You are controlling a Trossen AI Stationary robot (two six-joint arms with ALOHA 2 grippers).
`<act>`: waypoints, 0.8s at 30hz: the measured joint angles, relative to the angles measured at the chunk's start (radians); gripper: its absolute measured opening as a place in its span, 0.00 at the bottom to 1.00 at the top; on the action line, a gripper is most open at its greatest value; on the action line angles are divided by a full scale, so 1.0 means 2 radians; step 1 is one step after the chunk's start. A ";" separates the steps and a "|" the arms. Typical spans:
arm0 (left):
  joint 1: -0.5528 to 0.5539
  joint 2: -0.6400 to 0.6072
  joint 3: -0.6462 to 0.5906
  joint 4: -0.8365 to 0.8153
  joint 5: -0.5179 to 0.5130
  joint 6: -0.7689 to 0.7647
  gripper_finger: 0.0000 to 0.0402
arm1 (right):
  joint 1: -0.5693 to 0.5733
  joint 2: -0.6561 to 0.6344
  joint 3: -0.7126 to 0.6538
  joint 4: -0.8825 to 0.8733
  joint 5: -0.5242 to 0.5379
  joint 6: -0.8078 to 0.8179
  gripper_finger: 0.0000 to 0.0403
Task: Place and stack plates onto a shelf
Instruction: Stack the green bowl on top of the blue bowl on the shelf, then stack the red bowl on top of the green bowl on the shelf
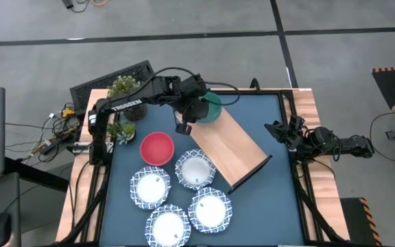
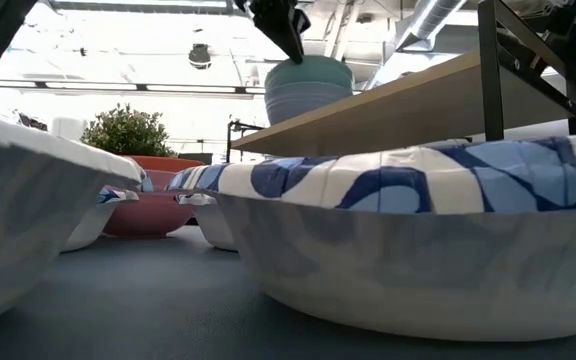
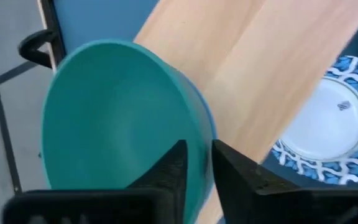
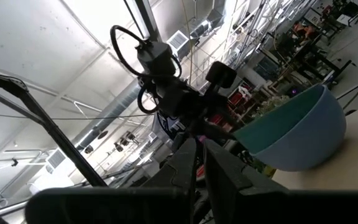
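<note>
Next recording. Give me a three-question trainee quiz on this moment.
1. True or false: all four plates lie on the table, none on the shelf.
2. The left pincer straddles the rim of: A) mug B) green bowl C) spoon.
3. Where does the right pincer wait?
Key: 1 true; 2 B; 3 at the table's right edge.

In the high view the shelf runs diagonally through the centre, a bowl on its upper-left end. Four plates cluster at lower centre, one against the shelf's left edge. Another bowl lies left of it, potted plants at upper left.
</note>
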 joint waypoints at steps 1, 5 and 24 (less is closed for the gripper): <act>0.000 0.001 0.000 0.002 -0.005 0.000 0.20 | 0.000 0.000 0.000 0.000 0.000 0.000 0.14; 0.000 0.004 0.000 0.005 -0.028 0.006 0.29 | 0.000 0.000 0.000 -0.001 0.000 0.000 0.14; -0.024 -0.023 0.081 -0.078 -0.037 -0.081 0.30 | 0.000 0.000 0.000 -0.015 0.001 0.001 0.14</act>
